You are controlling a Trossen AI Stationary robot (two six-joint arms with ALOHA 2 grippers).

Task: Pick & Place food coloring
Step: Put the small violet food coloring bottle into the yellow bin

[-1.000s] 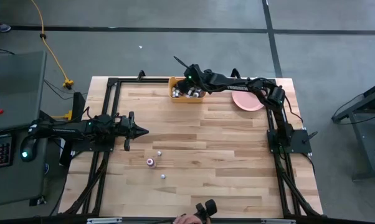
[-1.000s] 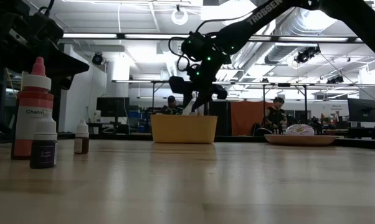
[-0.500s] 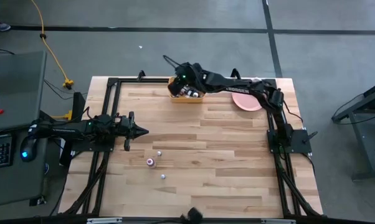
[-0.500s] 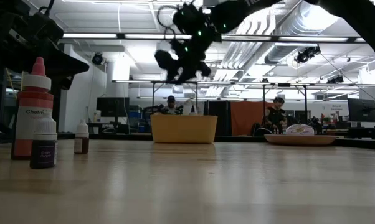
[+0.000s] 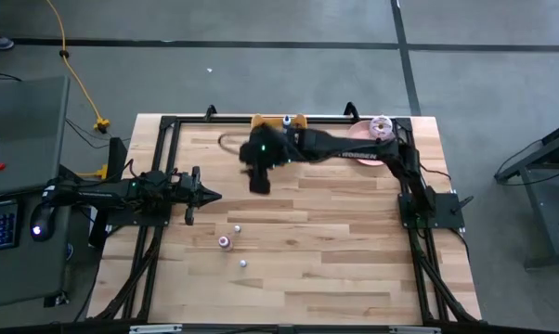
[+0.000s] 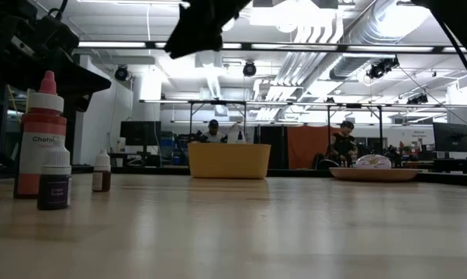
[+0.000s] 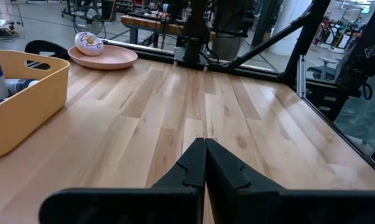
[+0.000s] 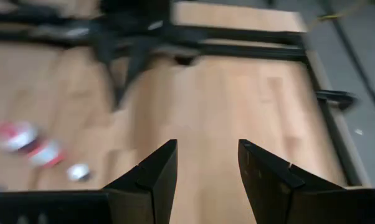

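Observation:
Three food coloring bottles stand on the table: a larger red one point(image 5: 225, 243) point(image 6: 43, 136) and two tiny ones point(image 5: 237, 226) point(image 5: 243, 263); the low view shows the tiny ones as purple point(image 6: 55, 180) and brown point(image 6: 102, 172). More bottles point(image 7: 0, 81) lie in the yellow bin point(image 5: 279, 122) point(image 6: 229, 160). My right gripper point(image 5: 257, 184) point(image 8: 206, 168) hangs open and empty high over the table, between the bin and the standing bottles point(image 8: 47, 152). My left gripper point(image 5: 211, 195) point(image 7: 205, 149) is shut and empty, at the table's left.
A pink plate point(image 5: 370, 151) point(image 7: 103, 57) with a donut point(image 5: 380, 125) sits at the far right corner, beside the bin. A black frame point(image 5: 168, 125) runs along the table's edges. Bare wood lies between the bottles and the right side.
My right gripper has risen out of the yellow bin and swung toward the table's near left, coming over the middle of the table toward the standing bottles. The bottles on the table have stayed put.

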